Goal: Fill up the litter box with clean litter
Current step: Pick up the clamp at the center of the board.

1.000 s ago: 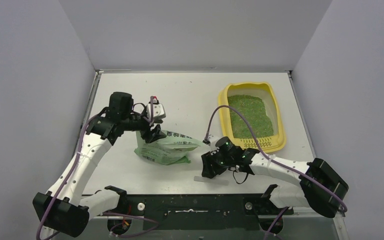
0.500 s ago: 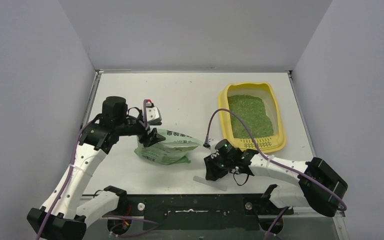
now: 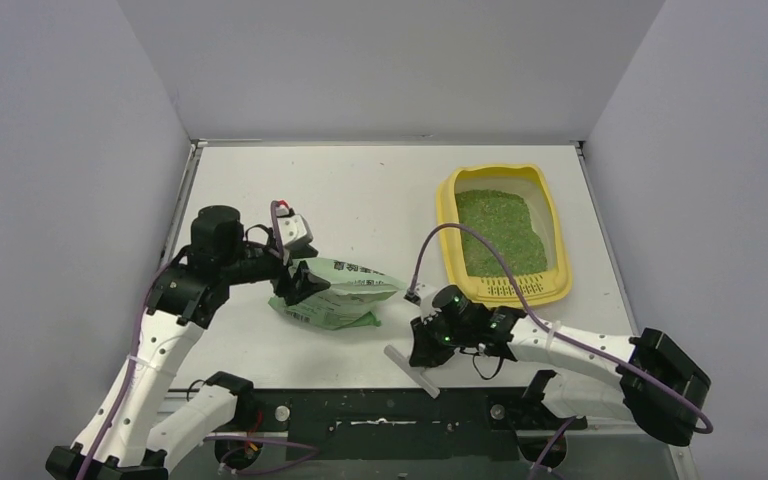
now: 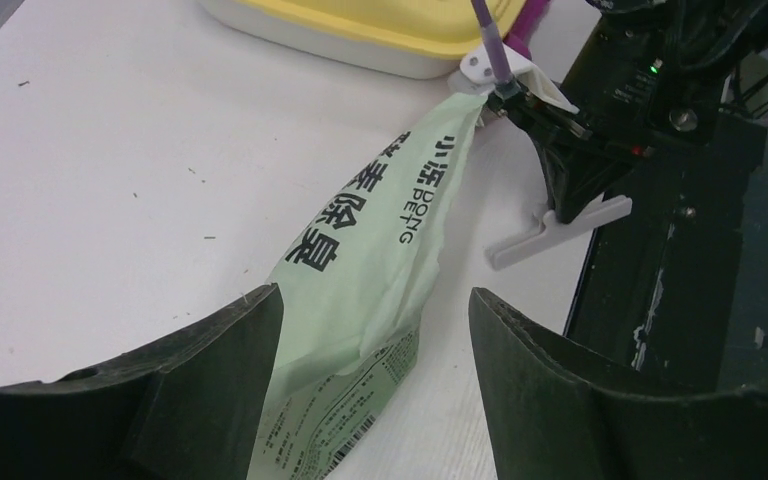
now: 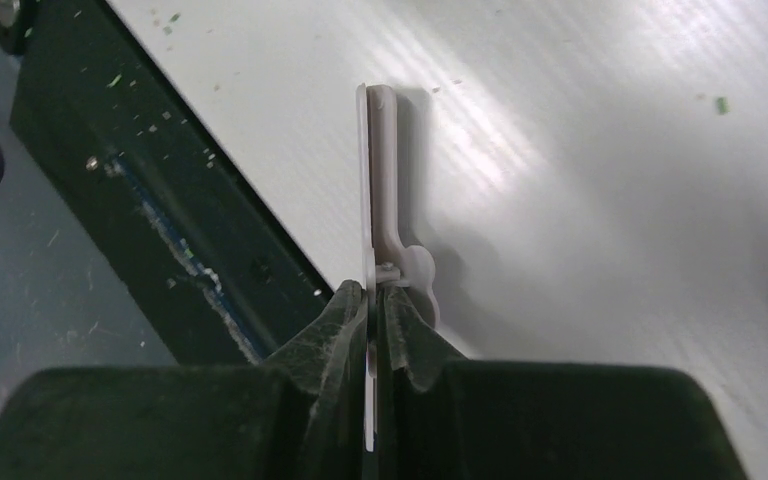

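Yellow litter box (image 3: 447,215) carrying clean litter (image 3: 500,232); white clip (image 3: 412,368) pinched in the right gripper (image 3: 423,352).
Pressed together, the right gripper's fingers (image 5: 345,320) clamp the middle of the clip, whose long bar sticks out ahead of the fingertips at the near edge of the table (image 3: 380,190); whether the bar rests on the surface cannot be told. The litter box lies beyond this hand and to its outer side, apart from it, with the grille end nearest the wrist and the green granules spread over its floor. The left gripper (image 3: 295,285) stands with its jaws spread, one finger on each side of the printed green bag (image 3: 345,295). The bag lies on its side and runs away from the fingertips toward the right hand. A gap shows between the bag and one finger, so the bag is not clamped.
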Controlling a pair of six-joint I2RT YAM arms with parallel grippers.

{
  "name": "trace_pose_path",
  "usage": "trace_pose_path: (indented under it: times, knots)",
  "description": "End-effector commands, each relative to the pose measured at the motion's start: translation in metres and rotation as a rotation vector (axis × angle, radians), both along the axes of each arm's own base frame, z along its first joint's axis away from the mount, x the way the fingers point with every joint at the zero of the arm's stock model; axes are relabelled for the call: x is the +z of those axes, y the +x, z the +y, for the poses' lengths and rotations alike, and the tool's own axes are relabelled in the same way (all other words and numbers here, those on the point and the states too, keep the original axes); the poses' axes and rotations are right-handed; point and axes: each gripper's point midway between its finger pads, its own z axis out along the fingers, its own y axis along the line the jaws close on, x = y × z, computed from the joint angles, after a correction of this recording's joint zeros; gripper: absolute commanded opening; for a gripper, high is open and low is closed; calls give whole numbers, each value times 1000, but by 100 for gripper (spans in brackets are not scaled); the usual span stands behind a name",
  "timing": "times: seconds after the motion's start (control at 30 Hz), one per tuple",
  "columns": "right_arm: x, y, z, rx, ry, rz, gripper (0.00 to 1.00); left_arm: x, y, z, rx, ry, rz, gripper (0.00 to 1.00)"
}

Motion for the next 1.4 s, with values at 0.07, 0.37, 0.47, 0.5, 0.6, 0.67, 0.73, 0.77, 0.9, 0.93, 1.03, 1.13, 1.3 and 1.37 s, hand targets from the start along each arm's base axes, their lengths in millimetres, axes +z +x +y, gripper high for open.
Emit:
trace_pose_path:
  times: [0.07,0.37,0.47,0.5,0.6,0.67,0.73,0.77,0.9,0.93,1.03,1.13,1.3,1.37]
  knots:
    - [65,-20,27,80,233,-63,0,34,13,1,241,-167,132,67]
    - [207,1,17,-21,479,-385,0,65,23,-6,413,-425,323,73]
    - [234,25,12,-107,452,-491,0,74,34,-4,491,-457,380,72]
    - [242,33,12,-128,437,-521,0,77,36,-7,495,-463,404,71]
    - [259,54,17,-157,393,-607,0,87,40,-16,511,-489,405,70]
    - [265,68,23,-176,361,-645,0,91,41,-21,534,-495,382,70]
    - [272,83,28,-207,331,-684,0,96,40,-29,533,-495,369,70]
    - [274,87,33,-203,325,-696,0,98,40,-32,535,-491,361,70]
    - [277,103,47,-216,282,-732,0,104,40,-39,552,-487,329,70]
    - [279,106,49,-221,280,-741,0,103,41,-41,553,-482,335,70]
    - [286,111,54,-241,291,-768,0,94,43,-46,573,-466,352,70]
    - [292,112,58,-249,320,-782,0,87,48,-47,605,-465,354,70]
    - [297,111,65,-241,355,-781,0,83,59,-57,616,-487,370,67]
    - [299,110,69,-234,371,-779,0,81,63,-61,621,-482,372,66]
